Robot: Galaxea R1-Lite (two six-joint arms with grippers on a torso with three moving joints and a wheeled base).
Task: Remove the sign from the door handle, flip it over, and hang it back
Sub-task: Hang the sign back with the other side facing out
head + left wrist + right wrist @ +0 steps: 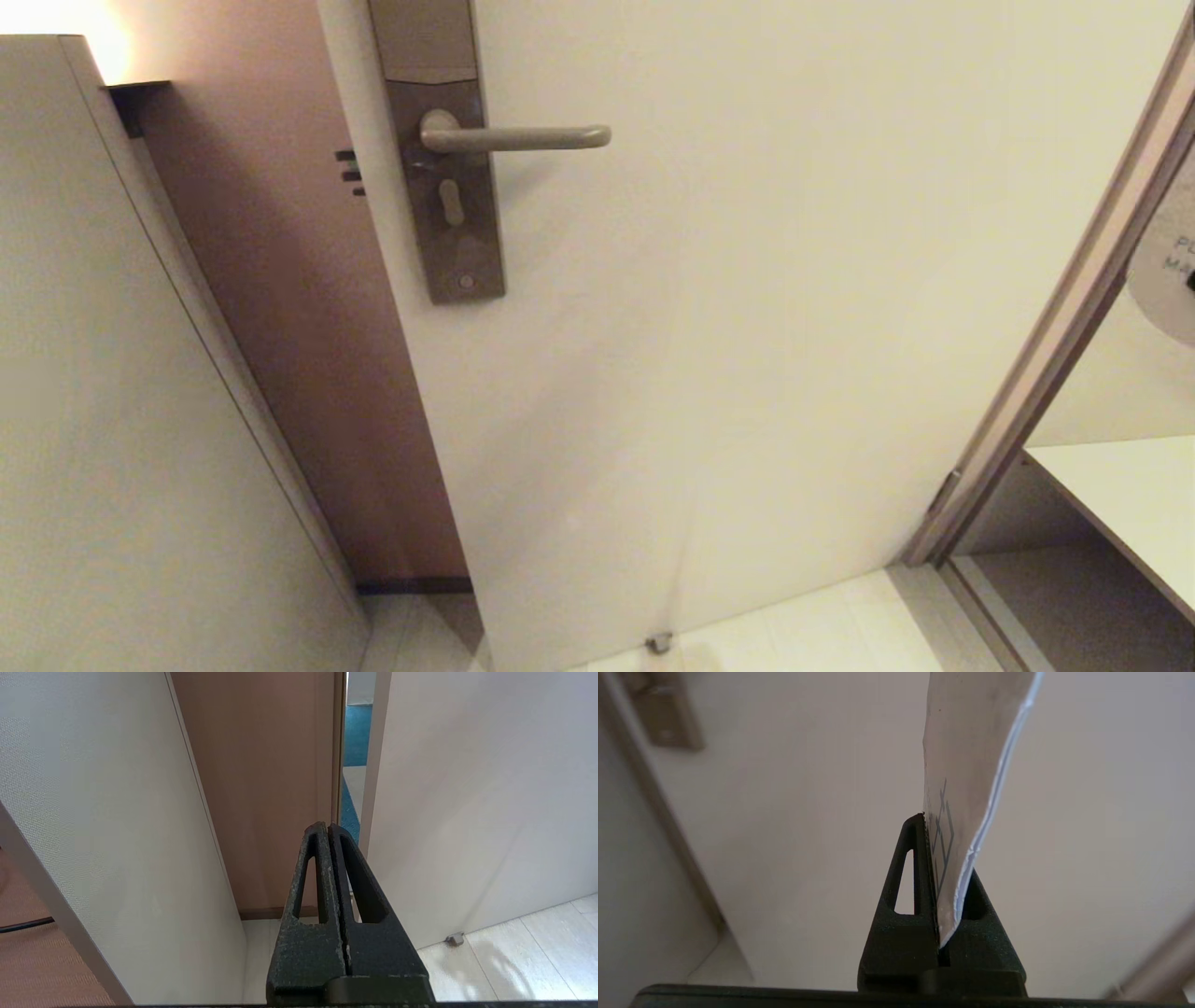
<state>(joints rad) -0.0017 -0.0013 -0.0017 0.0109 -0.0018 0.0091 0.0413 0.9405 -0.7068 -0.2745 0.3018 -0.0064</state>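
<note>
Sign (966, 765) is off the door handle (513, 138), pinched by its lower edge in the right gripper (941, 877) fingers, far right of the door, well apart from the bare lever. Edge grip probably leaves the hole free for rehanging. Pale face shows; only "PL" and "MA" legible. Left gripper (329, 830) fingers closed, empty, parked low.
</note>
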